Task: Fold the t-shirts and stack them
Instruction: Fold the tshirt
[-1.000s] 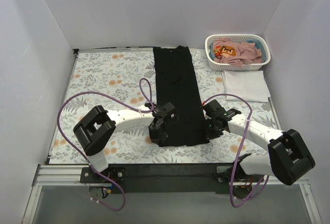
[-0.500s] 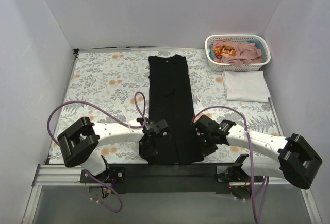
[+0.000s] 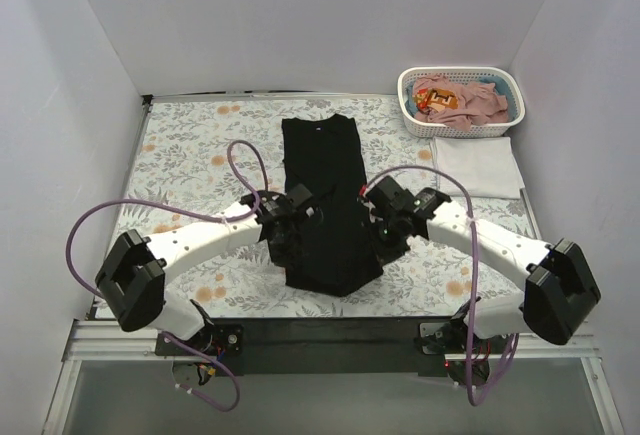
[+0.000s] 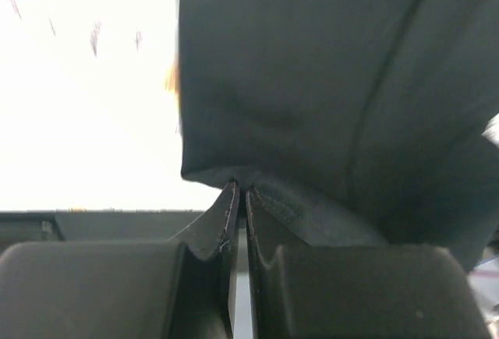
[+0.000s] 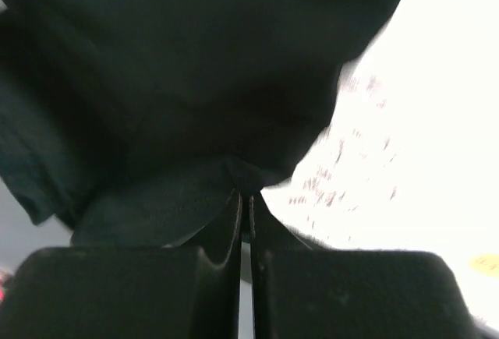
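1. A large black soft-fabric t-shirt (image 3: 320,150) lies as a long narrow strip down the middle of the floral-print cloth (image 3: 190,155) that covers the table. Its far end rests flat toward 12 o'clock. Its near end is held up off the cloth and sags toward 6 o'clock.
2. The left gripper (image 3: 285,217) is at the strip's 9 o'clock edge. In its wrist view the two fingers are pinched tight on a bunched corner of the black fabric, which drapes away from them.
3. The right gripper (image 3: 386,220) mirrors it at the 3 o'clock edge, its fingers likewise clamped on a fold of the same shirt.
4. Gripping both corners level probably keeps the hem straight, so the near half can be laid over the far half without skewing.
5. A folded white fabric t-shirt (image 3: 478,165) lies flat at 2 o'clock, well apart from the arms. It looks like the base for the stack.
6. Just beyond it, at 1 o'clock, a white slotted plastic basket (image 3: 458,72) holds crumpled dusty-pink fabric t-shirts (image 3: 475,103), not yet folded.
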You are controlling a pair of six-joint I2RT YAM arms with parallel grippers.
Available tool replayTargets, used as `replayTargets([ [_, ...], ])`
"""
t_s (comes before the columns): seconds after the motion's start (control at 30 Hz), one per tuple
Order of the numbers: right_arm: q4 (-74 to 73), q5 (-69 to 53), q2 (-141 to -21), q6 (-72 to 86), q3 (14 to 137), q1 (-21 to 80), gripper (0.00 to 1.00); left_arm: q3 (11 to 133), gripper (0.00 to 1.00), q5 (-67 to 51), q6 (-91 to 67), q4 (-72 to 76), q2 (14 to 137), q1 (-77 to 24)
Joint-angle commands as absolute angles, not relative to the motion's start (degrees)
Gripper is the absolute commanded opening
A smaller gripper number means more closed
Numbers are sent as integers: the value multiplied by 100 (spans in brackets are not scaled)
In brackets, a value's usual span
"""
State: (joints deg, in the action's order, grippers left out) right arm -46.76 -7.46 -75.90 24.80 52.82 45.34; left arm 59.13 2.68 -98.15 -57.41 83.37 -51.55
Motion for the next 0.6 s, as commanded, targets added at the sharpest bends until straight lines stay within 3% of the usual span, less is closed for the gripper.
replayTargets([
  [0.0, -4807, -615, -7978, 1716, 6238, 4054, 1, 6459, 0, 773, -9160, -5485, 8489, -4589],
  [0.3, -4878, -571, -9323, 906, 8215, 3130, 1, 7418, 0, 1266, -8324, -4606, 9149, -3481],
  [0.57, -4817, -580, -10177, 642, 8859, 2883, 1, 7471, 0, 1415, -7805, -3622, 9729, -3120],
])
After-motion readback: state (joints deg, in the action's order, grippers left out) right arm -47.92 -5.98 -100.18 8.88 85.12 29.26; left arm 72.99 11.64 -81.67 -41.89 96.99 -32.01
